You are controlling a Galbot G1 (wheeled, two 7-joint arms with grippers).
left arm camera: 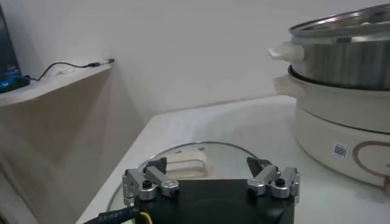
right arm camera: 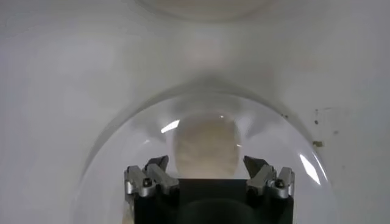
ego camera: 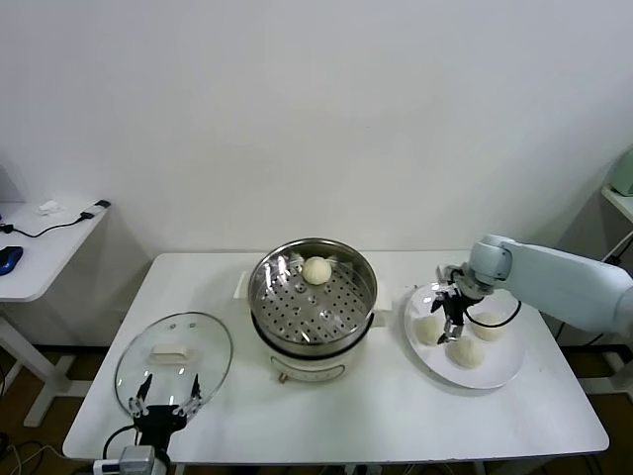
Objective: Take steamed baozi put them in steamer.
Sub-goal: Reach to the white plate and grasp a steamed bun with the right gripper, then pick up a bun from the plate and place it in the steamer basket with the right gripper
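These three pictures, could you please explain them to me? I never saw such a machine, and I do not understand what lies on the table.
It is a two-armed robot. One picture looks down from its head; the others look from each wrist. On the white table stand a steamer holding one bun, a plate with three buns, and a glass lid. The right hand hangs open over the plate, a bun between its fingers. The left hand waits open above the lid. Nothing is held.

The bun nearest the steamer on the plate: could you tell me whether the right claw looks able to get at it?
Probably yes: the right claw hangs open directly above that bun, with nothing between them.
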